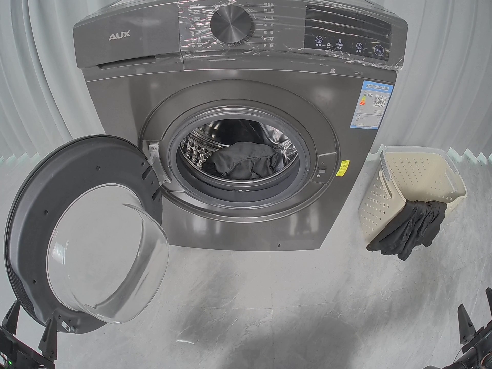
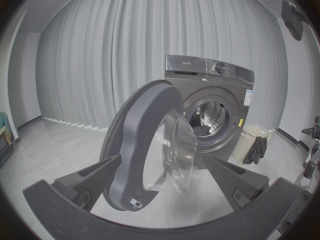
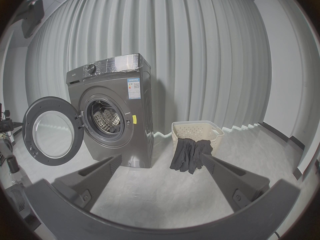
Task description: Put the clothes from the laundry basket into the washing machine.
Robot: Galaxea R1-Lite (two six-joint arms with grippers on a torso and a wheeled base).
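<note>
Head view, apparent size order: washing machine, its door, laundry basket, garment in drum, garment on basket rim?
1. washing machine
2. door, nearer the camera, so likely flattered
3. laundry basket
4. garment in drum and garment on basket rim: look alike, not ranked

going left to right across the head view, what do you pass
open washing machine door → dark garment in the drum → yellow sticker → laundry basket
</note>
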